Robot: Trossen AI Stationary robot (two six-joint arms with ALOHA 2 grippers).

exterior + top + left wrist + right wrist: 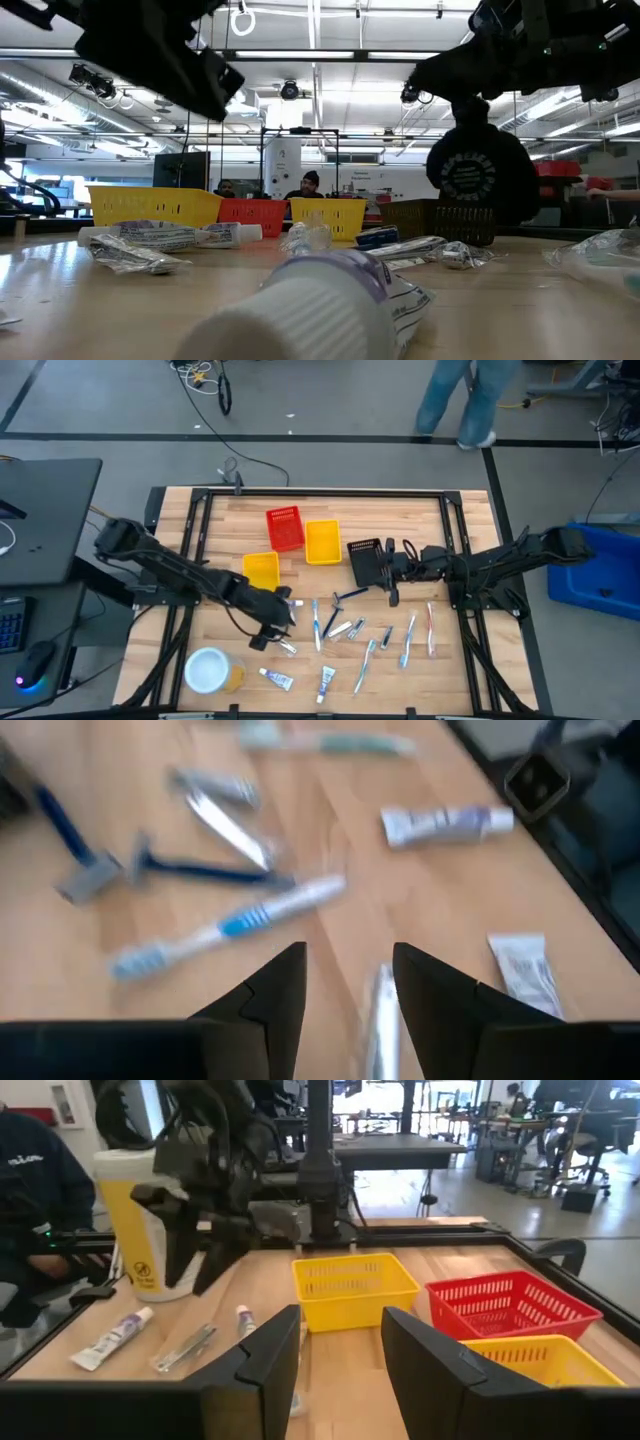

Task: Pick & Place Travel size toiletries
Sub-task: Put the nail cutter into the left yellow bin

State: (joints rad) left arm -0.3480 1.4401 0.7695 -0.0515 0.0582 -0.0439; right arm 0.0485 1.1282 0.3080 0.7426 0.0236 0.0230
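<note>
Wooden table (230, 510) carries scattered travel toiletries (345, 630) toward its front edge, with baskets (322, 541) behind them. Left gripper (275, 632) hangs over a small tube (378, 1025), fingers apart, nothing held. Right gripper (392, 575) hangs beside the black basket (364, 561), fingers apart, empty.

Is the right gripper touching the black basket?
No. In the high view the right gripper overlaps the black basket, but the low view shows it well above the basket. Its wrist view shows empty open fingers.
</note>
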